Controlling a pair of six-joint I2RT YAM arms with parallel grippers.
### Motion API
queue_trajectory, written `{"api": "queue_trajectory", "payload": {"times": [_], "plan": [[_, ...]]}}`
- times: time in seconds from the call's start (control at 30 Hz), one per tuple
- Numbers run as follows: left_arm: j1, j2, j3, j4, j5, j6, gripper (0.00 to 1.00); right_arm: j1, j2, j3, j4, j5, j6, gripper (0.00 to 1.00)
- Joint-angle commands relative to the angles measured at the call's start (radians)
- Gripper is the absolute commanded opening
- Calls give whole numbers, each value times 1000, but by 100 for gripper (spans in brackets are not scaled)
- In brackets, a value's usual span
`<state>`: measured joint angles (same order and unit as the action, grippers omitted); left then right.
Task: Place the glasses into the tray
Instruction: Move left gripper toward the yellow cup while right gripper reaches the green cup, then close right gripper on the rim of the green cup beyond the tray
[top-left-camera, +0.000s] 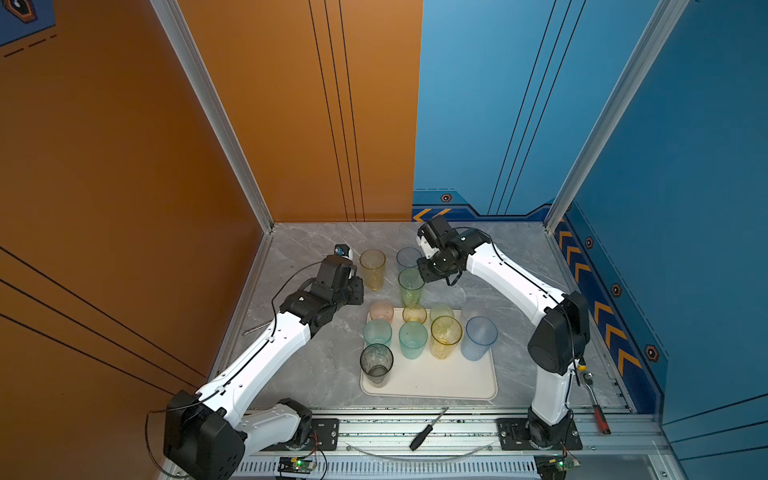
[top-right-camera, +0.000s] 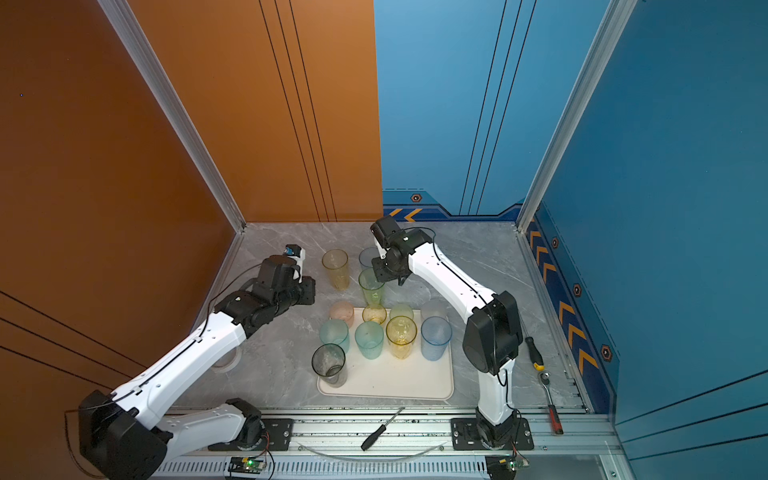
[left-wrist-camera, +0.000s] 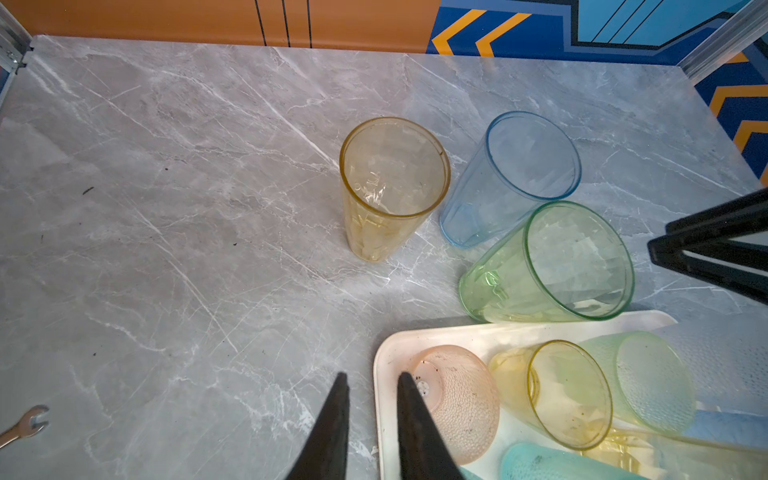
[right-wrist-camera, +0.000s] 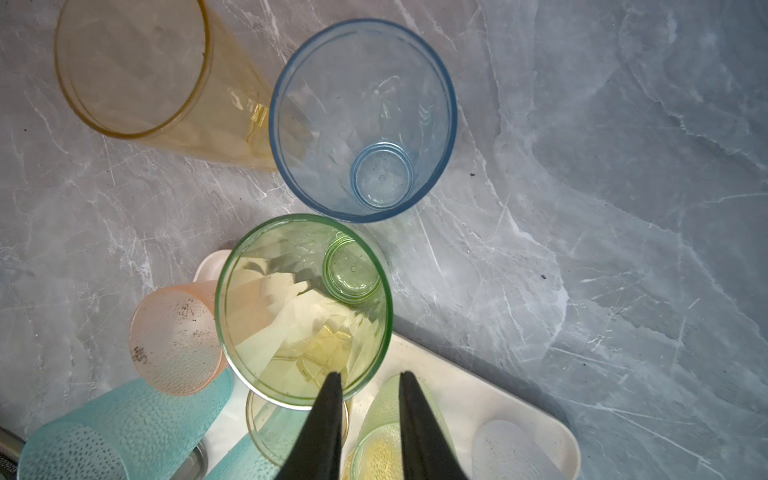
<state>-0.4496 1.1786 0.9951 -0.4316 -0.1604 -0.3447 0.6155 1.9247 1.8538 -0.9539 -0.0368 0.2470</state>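
Three tall glasses stand on the marble table beyond the tray (top-left-camera: 457, 386): a yellow glass (top-left-camera: 372, 269), a blue glass (top-left-camera: 408, 257) and a green glass (top-left-camera: 411, 286) right at the tray's far edge. Several glasses stand in the tray, among them an upright pink glass (left-wrist-camera: 457, 399), a teal glass (top-left-camera: 412, 340), a yellow glass (top-left-camera: 446, 336), a blue glass (top-left-camera: 481, 337) and a smoke grey glass (top-left-camera: 376, 363). My right gripper (right-wrist-camera: 368, 376) is just right of the green glass's (right-wrist-camera: 303, 307) rim, narrowly open, both fingers outside it. My left gripper (left-wrist-camera: 370, 376) hangs narrowly open and empty over the tray's far left corner (left-wrist-camera: 382, 361).
A black screwdriver (top-left-camera: 428, 430) lies on the front rail. A red-handled ratchet (top-left-camera: 596, 407) and a yellow-tipped screwdriver (top-right-camera: 534, 353) lie at the right edge. A small wrench (top-left-camera: 255, 328) lies left of my left arm. Orange and blue walls close in three sides.
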Motion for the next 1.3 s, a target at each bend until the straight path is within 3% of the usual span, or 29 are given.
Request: {"api": "queue_trajectory", "payload": {"times": [0.0,1.27], "plan": [[15,11,-11,16,33,3,23,-1,32,53,-50,31,-16,24],[81,4,-51,28,87,9,24,-17,176,156,-92,32,-26,17]]}}
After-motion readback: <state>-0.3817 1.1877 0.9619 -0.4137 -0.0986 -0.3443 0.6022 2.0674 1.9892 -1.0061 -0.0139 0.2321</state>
